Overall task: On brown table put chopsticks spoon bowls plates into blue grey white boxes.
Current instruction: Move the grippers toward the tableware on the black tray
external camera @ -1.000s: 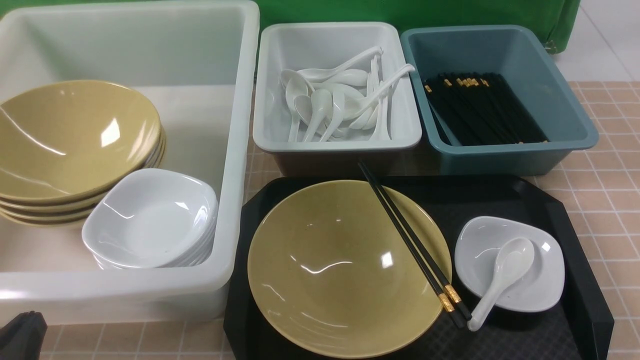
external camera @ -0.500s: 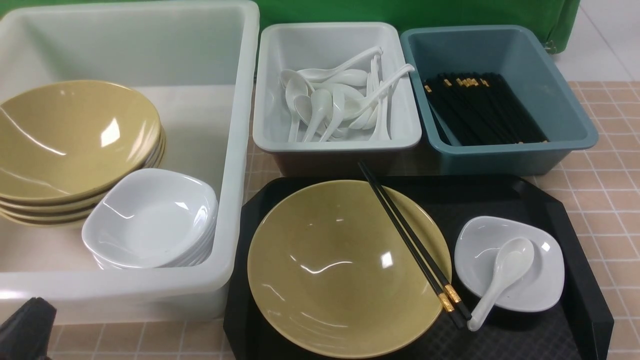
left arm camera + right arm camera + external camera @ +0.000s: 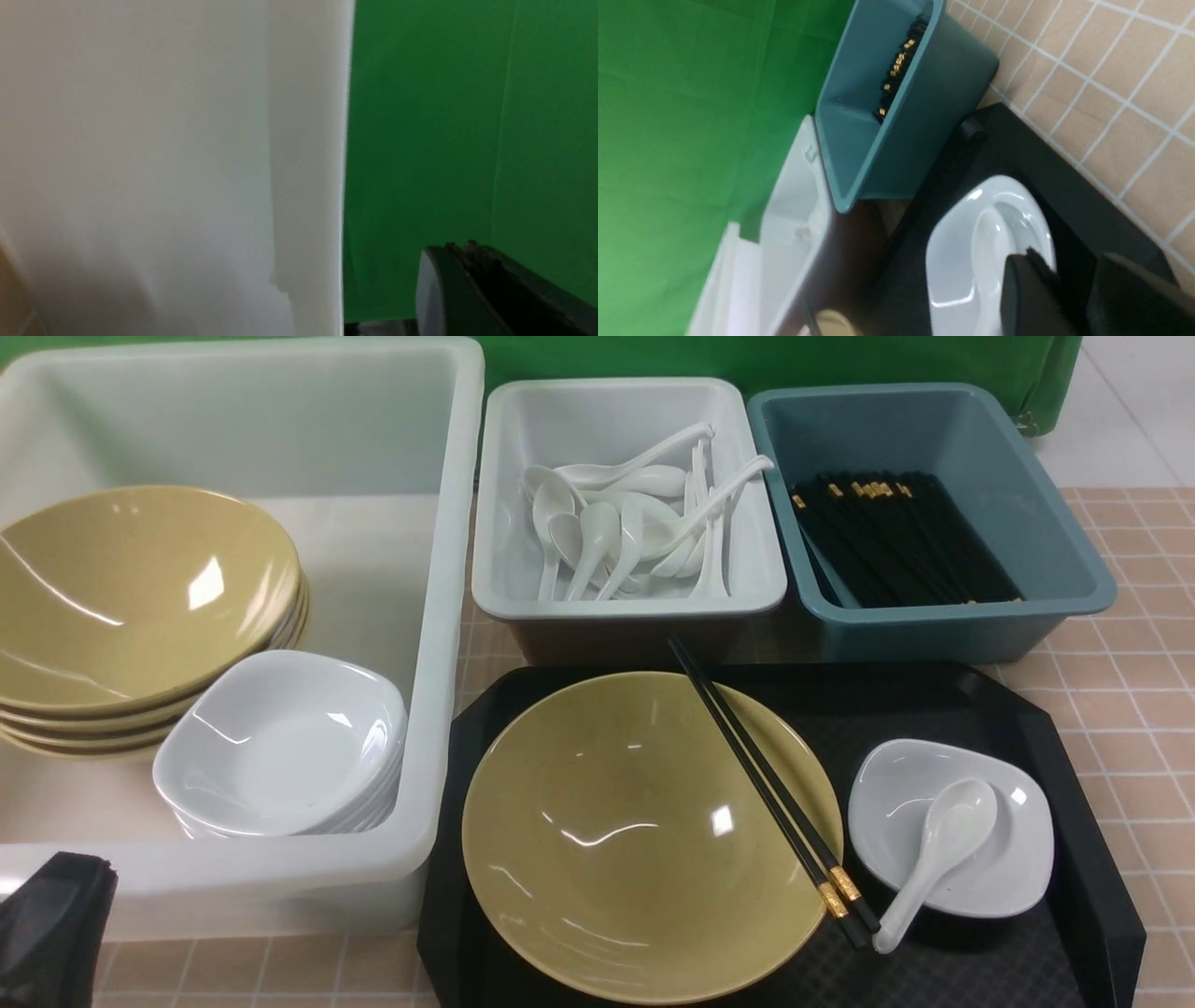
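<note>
The boxes show the sorting rule: stacked bowls (image 3: pixel 121 588) and stacked plates (image 3: pixel 280 737) share the white box (image 3: pixel 448 616), sorted spoons (image 3: pixel 625 523) fill the grey box (image 3: pixel 625 602), and sorted chopsticks (image 3: pixel 896 537) lie in the blue box (image 3: pixel 934 616). One setting remains on the tray (image 3: pixel 934 700), which sits on the worktop (image 3: pixel 1130 691) just before the boxes (short carries, I'd judge). The chopsticks (image 3: pixel 766 784) lie across the bowl (image 3: pixel 635 859), so they probably must go first. The spoon (image 3: pixel 943 840) rests in the plate (image 3: pixel 1008 859), handle over its rim. The right hand (image 3: pixel 1064 266) hangs near that plate, jaws narrowly apart and empty. The left hand (image 3: pixel 47 924), pinched closed on nothing, is raised by the white box's outer wall.
</note>
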Motion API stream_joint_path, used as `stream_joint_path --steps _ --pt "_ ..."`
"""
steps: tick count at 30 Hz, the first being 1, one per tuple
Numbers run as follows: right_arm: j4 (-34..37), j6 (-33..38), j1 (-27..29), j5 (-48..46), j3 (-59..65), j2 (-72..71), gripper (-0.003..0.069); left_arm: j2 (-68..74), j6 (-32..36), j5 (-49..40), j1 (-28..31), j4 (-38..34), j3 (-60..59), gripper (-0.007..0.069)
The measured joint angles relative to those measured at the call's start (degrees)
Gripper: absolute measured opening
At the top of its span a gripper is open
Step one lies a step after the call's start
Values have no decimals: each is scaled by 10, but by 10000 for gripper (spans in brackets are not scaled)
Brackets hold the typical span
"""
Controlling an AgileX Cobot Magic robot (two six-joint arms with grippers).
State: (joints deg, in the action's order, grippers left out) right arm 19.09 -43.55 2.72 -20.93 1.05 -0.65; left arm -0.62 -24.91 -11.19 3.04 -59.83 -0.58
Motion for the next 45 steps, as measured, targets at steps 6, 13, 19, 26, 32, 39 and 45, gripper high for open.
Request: stream_joint_path --steps 6,13,19,26,32,39,45 --pt "33 291 -50 -99 -134 33 195 31 243 -132 0 124 168 1" --pt "-1 567 -80 -290 -387 311 37 281 311 -400 0 356 416 1" --pt "-8 667 -121 -451 -548 517 37 437 350 -551 -68 485 549 1" --pt "-55 661 -269 -470 -667 673 42 562 358 -585 -240 506 599 1" --pt "-136 597 -362 -487 -781 824 153 607 358 -564 -333 506 599 1" --pt "-149 542 -378 -490 -883 971 458 609 360 -553 -344 538 601 1" --pt "-156 531 -378 -492 -922 1056 577 609 360 -540 -344 547 601 1"
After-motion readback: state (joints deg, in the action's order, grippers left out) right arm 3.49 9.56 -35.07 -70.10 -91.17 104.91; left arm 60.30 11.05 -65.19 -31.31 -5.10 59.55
